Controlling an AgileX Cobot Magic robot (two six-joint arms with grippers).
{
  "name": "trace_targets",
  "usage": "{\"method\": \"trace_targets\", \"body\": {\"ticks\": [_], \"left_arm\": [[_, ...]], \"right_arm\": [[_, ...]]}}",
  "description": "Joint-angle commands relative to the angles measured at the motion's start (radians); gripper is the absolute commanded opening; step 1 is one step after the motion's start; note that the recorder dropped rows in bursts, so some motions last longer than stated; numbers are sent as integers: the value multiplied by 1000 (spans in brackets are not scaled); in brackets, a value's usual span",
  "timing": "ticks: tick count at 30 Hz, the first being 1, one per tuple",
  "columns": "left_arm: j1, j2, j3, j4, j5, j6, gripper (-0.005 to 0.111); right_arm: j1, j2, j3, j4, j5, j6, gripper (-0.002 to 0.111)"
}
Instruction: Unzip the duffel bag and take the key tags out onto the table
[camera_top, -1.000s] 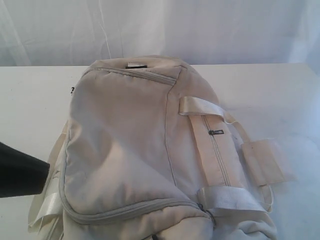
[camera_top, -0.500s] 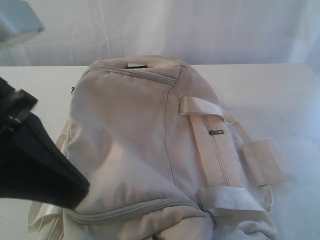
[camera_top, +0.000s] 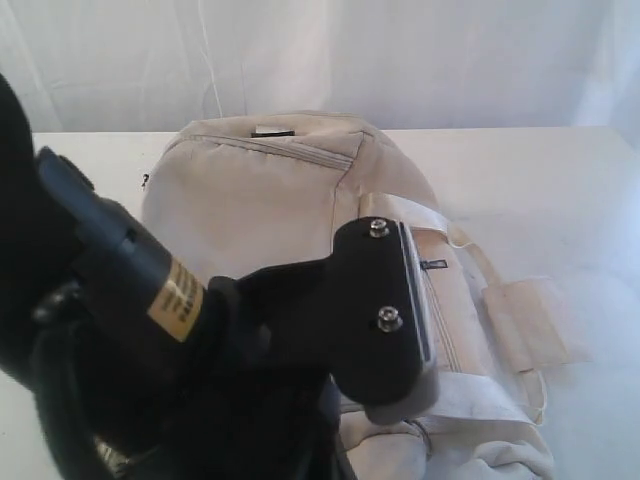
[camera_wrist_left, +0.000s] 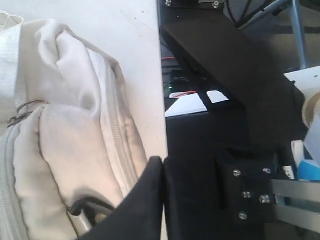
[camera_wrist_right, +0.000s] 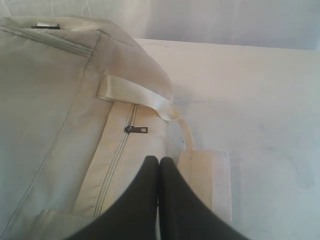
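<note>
Exterior view: white worktop (camera_top: 560, 180) wall to wall. Beige bag (camera_top: 250, 190) flat at centre of it, long axis running 12 to 6, zips in view look shut. Black left arm (camera_top: 120, 330) reaching in from 8 o'clock, huge in the foreground, covering the bag's 6-to-9 part. Screwed black plate (camera_top: 385, 300) at its end, over the bag's 4 o'clock part. Fingertips hidden from here.

On the bag, big to small:
- curved top-pocket zip (camera_top: 260, 148) near 12
- pale strap (camera_top: 400, 210) looped across the 3 o'clock side
- flat beige patch (camera_top: 525, 320) on webbing, lying on the worktop at 4 o'clock, just beside the bag
- side-pocket zip with dark pull (camera_top: 432, 264), just past the strap toward 6
- small dark label (camera_top: 272, 130) at the 12 edge

Left wrist view: left hand (camera_wrist_left: 162, 161) pinched closed, fingers pressed together, nothing between them. Sits at the worktop edge, just beside the bag's end. Cannot tell whether it touches the fabric. Thin metal ring (camera_wrist_left: 27, 106) at a zip end, well apart from the fingers; dark strap ring (camera_wrist_left: 87, 207) near them.

Right wrist view: right hand (camera_wrist_right: 159, 162) also pinched closed, empty. Tips over the bag's side, between side-pocket zip and patch, near the pull but apart from it.
</note>
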Motion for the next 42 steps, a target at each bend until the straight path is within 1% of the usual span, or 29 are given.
{"method": "trace_targets", "body": {"ticks": [1, 5, 6, 8, 11, 13, 16, 17, 19, 20, 23, 27, 29, 32, 37, 40, 42], "left_arm": [[-11, 33, -6, 27, 7, -14, 28], [-14, 71, -6, 27, 8, -14, 71], [-13, 79, -6, 27, 0, -14, 75], [-13, 105, -6, 27, -16, -17, 76], [-13, 151, -6, 50, -35, -52, 71], [-13, 174, -6, 82, -40, -126, 62], [-13, 193, -6, 217, 13, -257, 39], [-13, 194, -6, 250, 58, -312, 26], [-13, 194, -6, 291, 131, -335, 7], [-13, 192, -6, 306, 172, -335, 0], [-13, 185, -6, 329, 274, -339, 0], [-13, 176, -6, 365, 366, -339, 0], [-13, 168, -6, 413, 407, -366, 0], [-13, 142, 24, 542, 448, -446, 0], [-13, 79, 142, 768, 457, -561, 0], [9, 35, 213, 883, 457, -609, 0], [45, 7, 256, 969, 457, -627, 0]], "right_arm": [[1, 4, -7, 2, -7, -5, 0], [1, 4, -7, 2, -7, -5, 0], [1, 4, -7, 2, -7, -5, 0], [1, 4, -7, 2, -7, -5, 0], [1, 4, -7, 4, -7, -5, 0], [1, 4, -7, 4, -7, -5, 0], [1, 4, -7, 3, -9, -5, 0], [1, 4, -7, 3, -9, -5, 0], [1, 4, -7, 3, -12, -5, 0], [1, 4, -7, 3, -12, -5, 0], [1, 4, -7, 3, -15, -5, 0], [1, 4, -7, 3, -15, -5, 0], [1, 4, -7, 3, -15, -5, 0], [1, 4, -7, 3, -15, -5, 0], [1, 4, -7, 3, -15, -5, 0], [1, 4, -7, 3, -15, -5, 0], [1, 4, -7, 3, -10, -5, 0]]}}
